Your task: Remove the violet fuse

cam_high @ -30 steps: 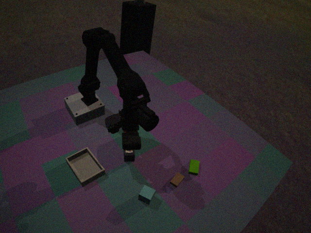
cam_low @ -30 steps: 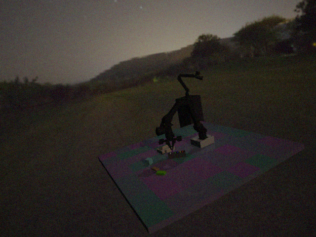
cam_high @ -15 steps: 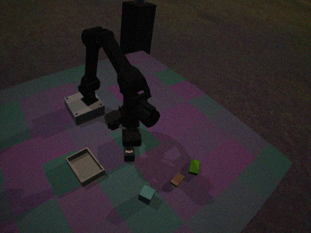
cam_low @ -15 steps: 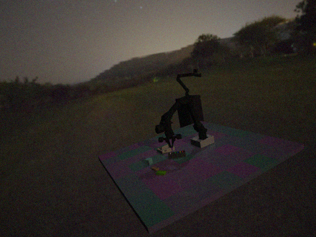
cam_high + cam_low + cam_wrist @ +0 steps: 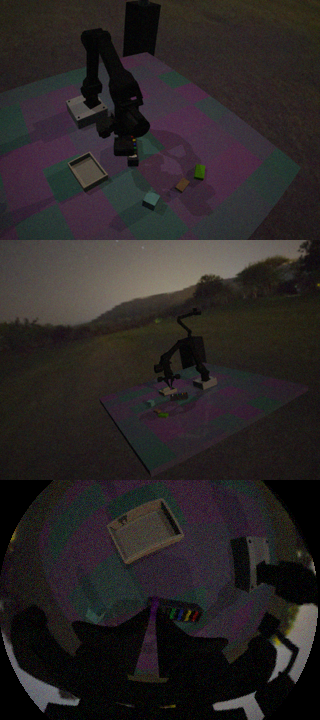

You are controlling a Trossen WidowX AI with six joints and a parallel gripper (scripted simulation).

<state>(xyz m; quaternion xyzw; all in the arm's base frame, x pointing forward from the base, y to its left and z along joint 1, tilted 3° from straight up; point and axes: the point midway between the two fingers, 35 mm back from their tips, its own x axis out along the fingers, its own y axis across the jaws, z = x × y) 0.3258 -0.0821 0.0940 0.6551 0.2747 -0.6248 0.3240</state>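
claw nearly closed, gripping narrow violet fuse | held above dark fuse block with its coloured fuses | grey rectangular tray well apart | green block, tan block, pale blue cube on checkered worktop

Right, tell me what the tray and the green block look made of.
Tray: pale grey with a matte finish and crisp thin walls, likely moulded plastic, though painted metal is possible in this dim light. Green block: a saturated, uniform lime colour with flat faces and no grain, probably plastic or painted wood.
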